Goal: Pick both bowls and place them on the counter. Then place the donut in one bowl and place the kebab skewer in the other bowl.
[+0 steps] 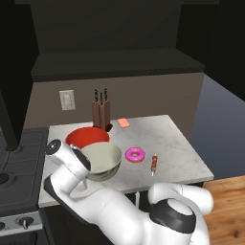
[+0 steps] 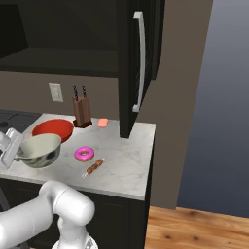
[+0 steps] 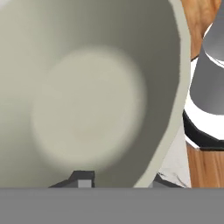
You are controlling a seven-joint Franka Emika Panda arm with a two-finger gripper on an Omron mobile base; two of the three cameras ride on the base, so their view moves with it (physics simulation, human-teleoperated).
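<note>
My gripper is shut on the left rim of the cream-grey bowl, which sits slightly tilted at the front left of the marble counter. I cannot tell if the bowl touches the slab. In the hand view the bowl's pale inside is close, with the gripper astride its rim. The red bowl rests on the counter just behind. To the right lie the pink donut and the kebab skewer. From the right I see the gripper, cream-grey bowl, red bowl, donut and skewer.
A knife block and a small orange sponge stand at the back of the counter. The dark stove top adjoins the counter on the left. A tall dark cabinet door with a silver handle hangs above the counter's right rear.
</note>
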